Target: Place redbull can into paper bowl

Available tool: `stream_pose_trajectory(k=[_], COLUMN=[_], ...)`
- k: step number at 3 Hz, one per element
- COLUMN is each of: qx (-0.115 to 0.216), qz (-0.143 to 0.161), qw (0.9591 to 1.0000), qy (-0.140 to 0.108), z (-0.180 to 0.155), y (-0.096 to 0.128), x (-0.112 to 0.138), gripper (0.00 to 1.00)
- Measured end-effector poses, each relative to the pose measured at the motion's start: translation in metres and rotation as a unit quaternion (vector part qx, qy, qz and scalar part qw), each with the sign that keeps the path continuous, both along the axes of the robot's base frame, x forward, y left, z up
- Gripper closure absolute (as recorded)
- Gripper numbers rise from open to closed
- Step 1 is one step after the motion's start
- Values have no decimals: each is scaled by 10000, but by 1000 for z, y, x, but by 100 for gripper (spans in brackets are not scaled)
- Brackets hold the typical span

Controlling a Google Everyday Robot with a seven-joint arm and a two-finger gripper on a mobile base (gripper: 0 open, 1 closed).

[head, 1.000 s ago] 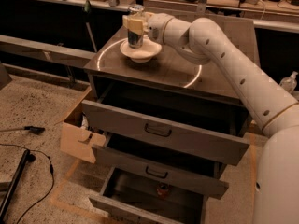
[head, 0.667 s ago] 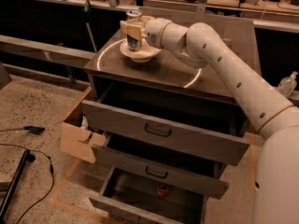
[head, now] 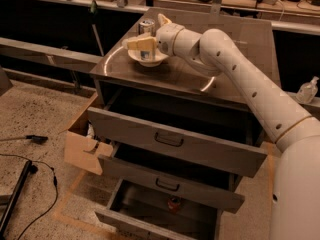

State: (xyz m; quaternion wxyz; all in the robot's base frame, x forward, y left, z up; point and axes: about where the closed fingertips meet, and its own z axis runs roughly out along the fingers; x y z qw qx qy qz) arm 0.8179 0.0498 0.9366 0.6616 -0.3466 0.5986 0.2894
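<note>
The redbull can (head: 146,27), silver with blue panels, stands upright in the off-white paper bowl (head: 159,60) at the back left of the cabinet top. My gripper (head: 152,32) reaches in from the right and straddles the can at mid height. One cream finger (head: 140,43) crosses in front of the can and hides its middle. The other finger (head: 164,19) stands behind and to the right, with a small gap to the can. The gripper looks open around the can.
The bowl sits on a dark metal drawer cabinet (head: 220,79) whose three drawers (head: 170,139) hang open toward me. A cardboard box (head: 82,149) stands at its left. A clear bottle (head: 306,90) is at the far right. Cables (head: 30,169) lie on the floor.
The gripper has come down a little with the can, which now rests in the bowl. The fingers have spread apart from the can.
</note>
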Motion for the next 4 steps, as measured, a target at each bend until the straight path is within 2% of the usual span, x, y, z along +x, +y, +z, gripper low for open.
stream_pose_trajectory(k=[1, 2, 3, 4], qx=[-81, -548, -974, -1278], qz=[-131, -511, -1118, -1570], qw=[9998, 9972, 9883, 9759], qy=[-87, -21, 348, 812], z=[5, 33, 29, 27], y=[-12, -36, -113, -195], x=[11, 19, 17, -11], gripper=[0, 0, 0, 0])
